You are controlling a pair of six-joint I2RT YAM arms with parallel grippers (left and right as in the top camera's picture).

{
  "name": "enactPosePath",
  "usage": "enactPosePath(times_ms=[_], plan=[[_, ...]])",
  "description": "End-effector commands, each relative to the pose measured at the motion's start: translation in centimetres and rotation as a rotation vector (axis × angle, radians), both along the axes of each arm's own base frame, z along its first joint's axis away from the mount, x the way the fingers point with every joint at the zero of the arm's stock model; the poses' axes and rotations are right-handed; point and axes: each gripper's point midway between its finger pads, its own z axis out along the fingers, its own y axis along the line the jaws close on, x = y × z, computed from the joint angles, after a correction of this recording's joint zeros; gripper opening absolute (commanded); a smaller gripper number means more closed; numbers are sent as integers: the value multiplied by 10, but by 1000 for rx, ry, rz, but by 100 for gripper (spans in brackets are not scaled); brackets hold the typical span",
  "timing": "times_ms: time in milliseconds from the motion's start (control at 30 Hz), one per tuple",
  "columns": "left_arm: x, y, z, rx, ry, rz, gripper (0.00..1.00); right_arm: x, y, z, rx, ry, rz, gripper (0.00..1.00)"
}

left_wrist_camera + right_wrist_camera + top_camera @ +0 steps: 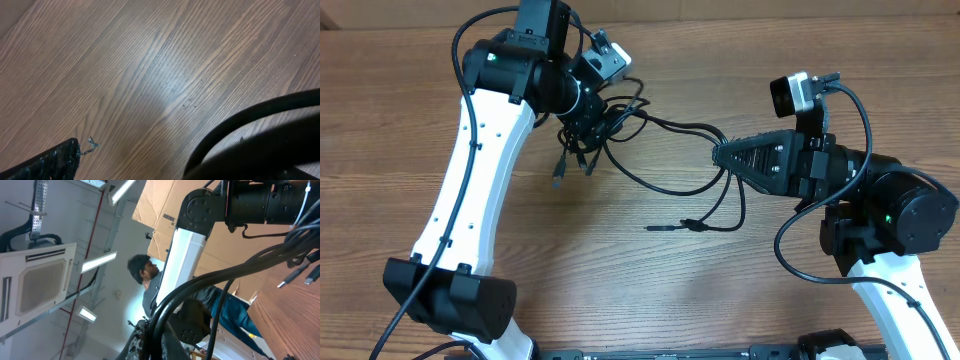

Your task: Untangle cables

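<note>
You are, as I judge it, in the pulling-apart step, and it is not finished. The thin black cables [620,125] with small plug tips are bunched in a knot near the far edge of the brown wood-grain desk [380,150], a little toward its left side. From the knot several strands run toward the right edge and meet the right fingers [745,160]. One loose plug end [665,228] hangs in the air nearer the middle of the desk.

The right fingers are clenched and seem to be grasping a few strands. In the right wrist view black cords come out from between them (that camera looks up at the ceiling, so the wrist is turned on its side).

The left fingers [52,161] are released and wide apart, over the knot in the overhead view. A black cord crosses their own view, but I cannot tell if it lies between them.

For the next move, lower the left fingers onto one loop only and close while the right side holds. Then draw the two apart slowly, because taking the whole bunch could tighten the knot.

There are no containers on the desk, and the cables are held up above the bare wood.
</note>
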Motion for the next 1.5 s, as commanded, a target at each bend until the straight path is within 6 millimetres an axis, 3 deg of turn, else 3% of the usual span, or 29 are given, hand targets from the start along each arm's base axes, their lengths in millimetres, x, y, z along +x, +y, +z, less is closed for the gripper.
enactPosePath(times_ms=[0,200,700,1033,1267,1467], plan=[[18,42,-9,85,-1,147,100,-10,-8,26,62,-86,-49,4],[22,57,-9,84,5,220,100,0,-15,38,144,-25,-95,4],[27,62,-8,105,-15,238,99,25,-35,59,306,2,-241,4],[30,78,-9,149,-24,297,99,56,-88,82,515,34,-457,4],[31,83,-9,149,-24,309,99,68,-124,86,565,10,-588,4],[31,83,-9,147,-24,309,100,78,-141,80,546,25,-657,4]])
